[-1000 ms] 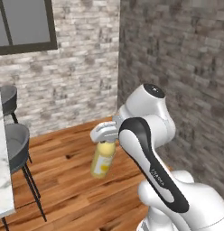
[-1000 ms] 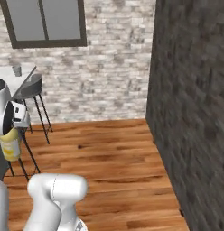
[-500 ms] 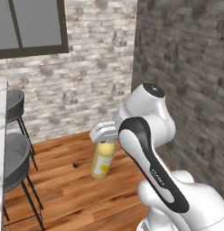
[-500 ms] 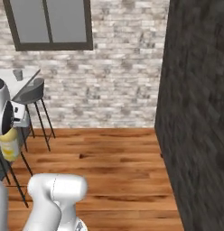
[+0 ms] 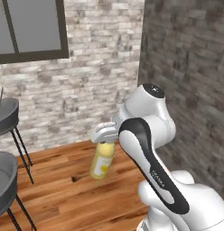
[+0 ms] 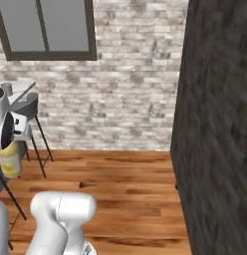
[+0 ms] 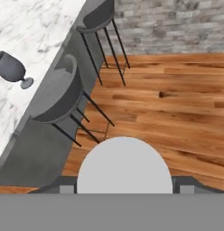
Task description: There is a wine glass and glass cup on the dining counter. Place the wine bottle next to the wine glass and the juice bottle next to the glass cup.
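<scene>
Our base has driven forward since a moment ago: the window sank lower in both base views while the juice bottle (image 5: 103, 161) stayed pinched by its cap in our jaws. The wine glass (image 7: 13, 69) stands on the worktop (image 7: 32, 31), well apart, beyond the stools (image 7: 59, 92).

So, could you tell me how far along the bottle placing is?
Nothing looks placed yet. The gripper holds the juice bottle over the wooden floor, away from the dining counter, where a wine glass stands. Setting it by the glass cup, then the wine bottle, remains.
</scene>
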{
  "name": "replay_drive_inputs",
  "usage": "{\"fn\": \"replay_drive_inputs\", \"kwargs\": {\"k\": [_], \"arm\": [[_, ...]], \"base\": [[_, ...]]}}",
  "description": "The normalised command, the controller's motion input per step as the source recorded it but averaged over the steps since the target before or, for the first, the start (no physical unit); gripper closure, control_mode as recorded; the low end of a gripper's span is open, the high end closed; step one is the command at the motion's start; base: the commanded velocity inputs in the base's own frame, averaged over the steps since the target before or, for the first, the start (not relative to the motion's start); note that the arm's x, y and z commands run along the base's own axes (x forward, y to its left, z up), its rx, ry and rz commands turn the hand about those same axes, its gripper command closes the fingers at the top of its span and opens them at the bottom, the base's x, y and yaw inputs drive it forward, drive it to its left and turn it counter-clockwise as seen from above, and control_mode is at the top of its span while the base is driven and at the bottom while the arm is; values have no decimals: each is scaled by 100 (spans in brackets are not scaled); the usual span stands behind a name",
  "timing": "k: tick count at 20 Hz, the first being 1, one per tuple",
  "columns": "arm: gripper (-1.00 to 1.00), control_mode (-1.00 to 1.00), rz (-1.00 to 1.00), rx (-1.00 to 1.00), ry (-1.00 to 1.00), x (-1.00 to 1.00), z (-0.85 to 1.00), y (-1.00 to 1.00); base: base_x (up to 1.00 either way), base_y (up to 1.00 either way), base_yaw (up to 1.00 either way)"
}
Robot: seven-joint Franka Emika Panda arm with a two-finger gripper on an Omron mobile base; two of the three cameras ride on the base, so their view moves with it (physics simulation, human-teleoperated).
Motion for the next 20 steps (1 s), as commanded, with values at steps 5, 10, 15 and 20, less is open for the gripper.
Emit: {"fn": "replay_drive_inputs", "kwargs": {"k": [5, 10, 15, 20], "arm": [[100, 100, 0, 0, 0, 0, 0, 0], [100, 100, 0, 0, 0, 0, 0, 0], [100, 100, 0, 0, 0, 0, 0, 0], [100, 100, 0, 0, 0, 0, 0, 0]], "base": [[73, -32, 12], [75, -30, 14], [75, -28, 17], [74, -25, 21]]}}
